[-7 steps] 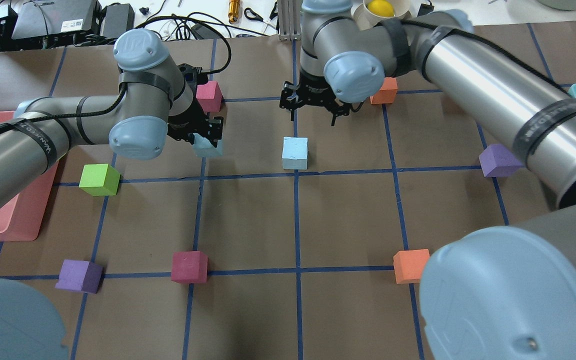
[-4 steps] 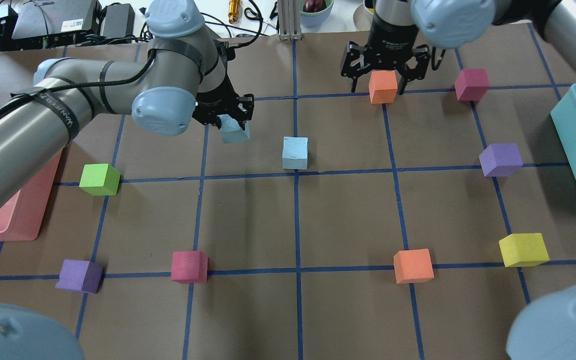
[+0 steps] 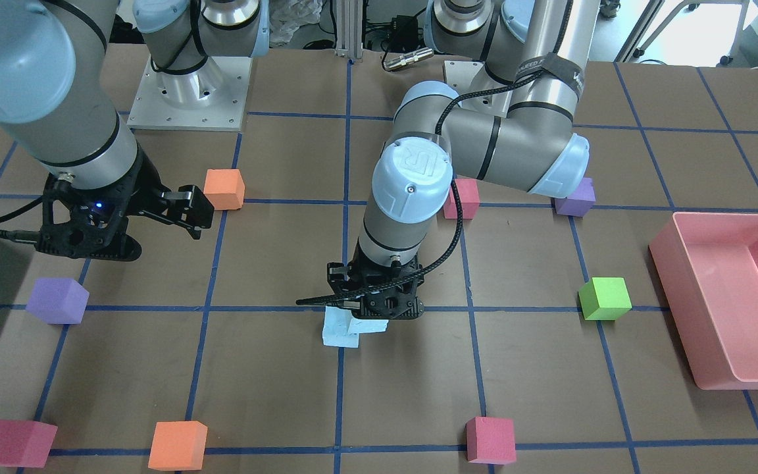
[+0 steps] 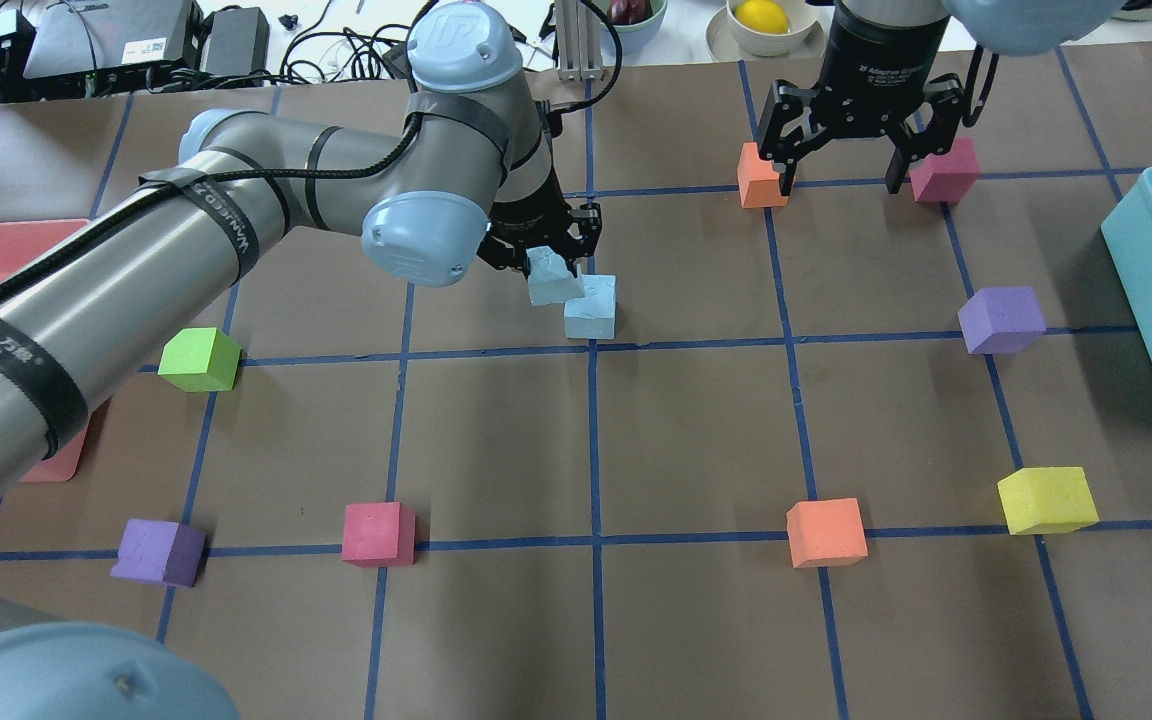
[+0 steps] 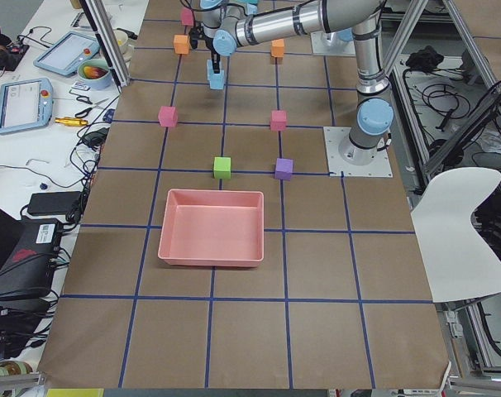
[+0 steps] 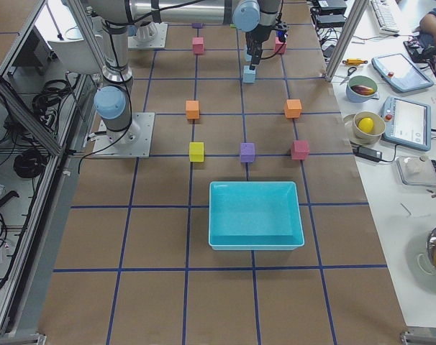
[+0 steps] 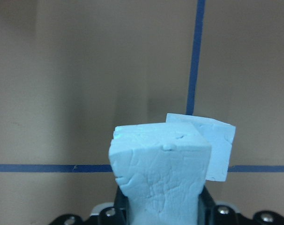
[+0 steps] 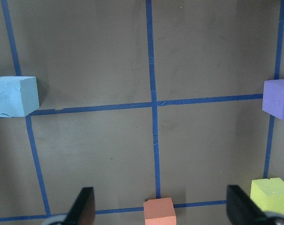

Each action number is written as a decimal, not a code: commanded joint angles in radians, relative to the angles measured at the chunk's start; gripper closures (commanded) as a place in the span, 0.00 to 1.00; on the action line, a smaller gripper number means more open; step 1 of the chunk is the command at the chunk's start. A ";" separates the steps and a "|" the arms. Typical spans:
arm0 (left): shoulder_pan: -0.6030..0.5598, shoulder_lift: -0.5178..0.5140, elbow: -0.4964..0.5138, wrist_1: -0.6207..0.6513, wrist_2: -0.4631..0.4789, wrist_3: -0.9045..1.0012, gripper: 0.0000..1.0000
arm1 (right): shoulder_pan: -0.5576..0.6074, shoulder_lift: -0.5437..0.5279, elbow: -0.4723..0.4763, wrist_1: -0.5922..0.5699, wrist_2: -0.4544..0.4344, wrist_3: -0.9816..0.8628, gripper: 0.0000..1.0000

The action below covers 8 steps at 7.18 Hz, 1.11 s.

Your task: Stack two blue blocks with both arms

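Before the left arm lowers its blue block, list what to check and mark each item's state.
1. Grip: left claw shut on the held blue block: ok.
2. Held block centred over the resting blue block: not ok. It sits off toward the robot's left, overlapping only a corner.
3. Faces of both blocks squared up: not ok. The left wrist view shows them twisted against each other.
4. Height gap between the blocks: cannot tell.
5. Clearance: right claw out of the way: ok. It is open, far off between an orange cube and a crimson cube.
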 commanded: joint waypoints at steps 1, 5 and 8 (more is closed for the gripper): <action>-0.023 -0.047 0.054 -0.006 0.001 0.010 1.00 | -0.005 -0.012 -0.004 -0.007 0.010 0.007 0.00; -0.049 -0.069 0.041 -0.008 0.004 -0.001 1.00 | -0.008 -0.055 0.012 0.002 0.004 -0.001 0.00; -0.060 -0.104 0.041 0.007 0.029 -0.016 0.01 | -0.012 -0.091 0.031 0.002 0.005 0.010 0.00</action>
